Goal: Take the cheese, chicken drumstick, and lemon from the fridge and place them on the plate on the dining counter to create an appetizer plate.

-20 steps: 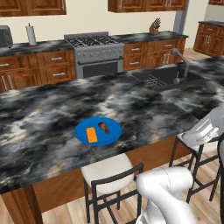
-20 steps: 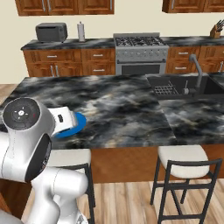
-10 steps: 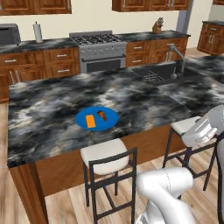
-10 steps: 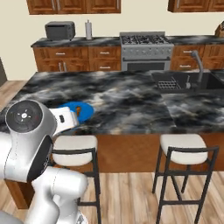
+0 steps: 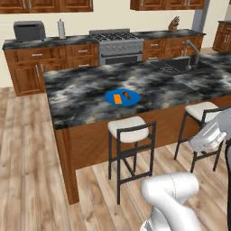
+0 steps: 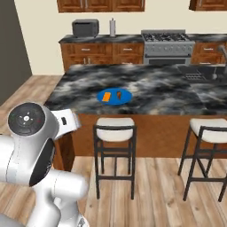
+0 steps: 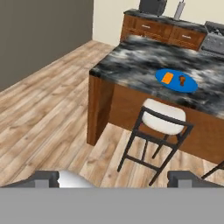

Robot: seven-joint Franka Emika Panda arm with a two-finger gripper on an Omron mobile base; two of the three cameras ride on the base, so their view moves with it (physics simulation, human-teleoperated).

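Blue plate (image 5: pixel 122 98) on marbled tabletop (image 5: pixel 81 92), carrying cheese (image 5: pixel 117 99) and chicken drumstick (image 5: pixel 127 95).

Plate near front edge of tabletop, above pale-seated stool (image 5: pixel 128 129); orange cheese wedge and reddish-brown drumstick just beside each other on plate, cheese on the left in all three views. End effector (image 7: pixel 113 178) with jaws spread wide, nothing between the dark tips (image 7: pixel 43 178), hanging well apart from plate, out over wood floor (image 7: pixel 52 113). Stove (image 5: pixel 117 43) and wooden wall cabinets (image 5: pixel 38 61) beyond tabletop. Dark grey surface at left edge of hand view, identity unclear.
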